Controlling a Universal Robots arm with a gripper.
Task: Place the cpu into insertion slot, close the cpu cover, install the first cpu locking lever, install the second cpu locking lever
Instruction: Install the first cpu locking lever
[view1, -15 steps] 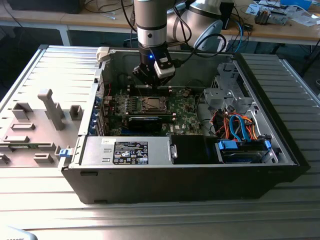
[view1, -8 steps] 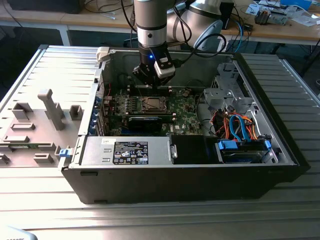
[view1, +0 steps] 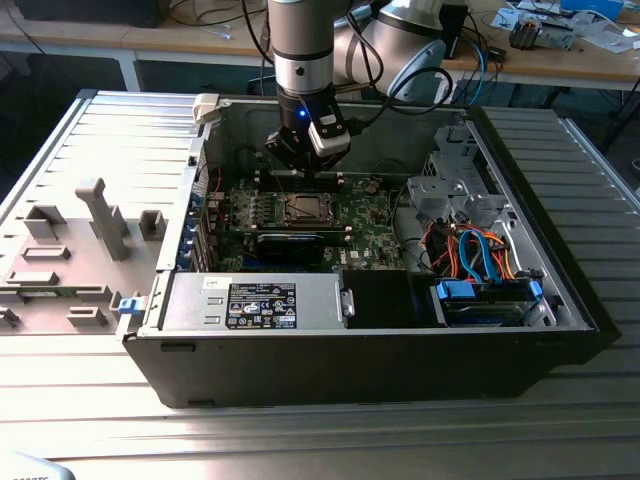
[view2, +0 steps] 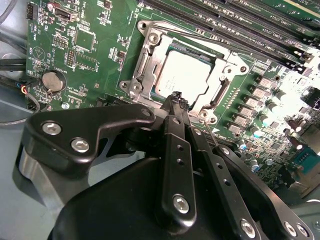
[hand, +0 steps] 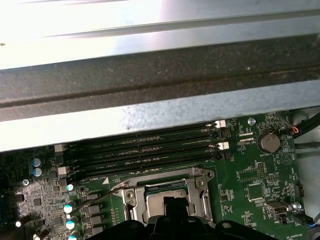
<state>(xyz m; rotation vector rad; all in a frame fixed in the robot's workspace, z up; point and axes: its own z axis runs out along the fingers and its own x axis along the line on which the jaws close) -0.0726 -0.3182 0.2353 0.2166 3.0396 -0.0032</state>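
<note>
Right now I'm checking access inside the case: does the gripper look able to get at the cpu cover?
Probably yes. The gripper hangs just above the cpu cover, which lies closed around the cpu. Nothing stands between them; the memory slots sit off to one side.

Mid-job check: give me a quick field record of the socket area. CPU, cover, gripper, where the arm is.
cpu: seated in the insertion slot, silver top showing
cpu cover: down, framing the chip; its window shows the cpu in both wrist views
gripper: fingers together, tips just at the socket's edge, holding nothing
arm position: inside the open computer case, above the motherboard
memory slots: long dark row beside the socket, unoccupied
locking levers: state cannot be told
</note>
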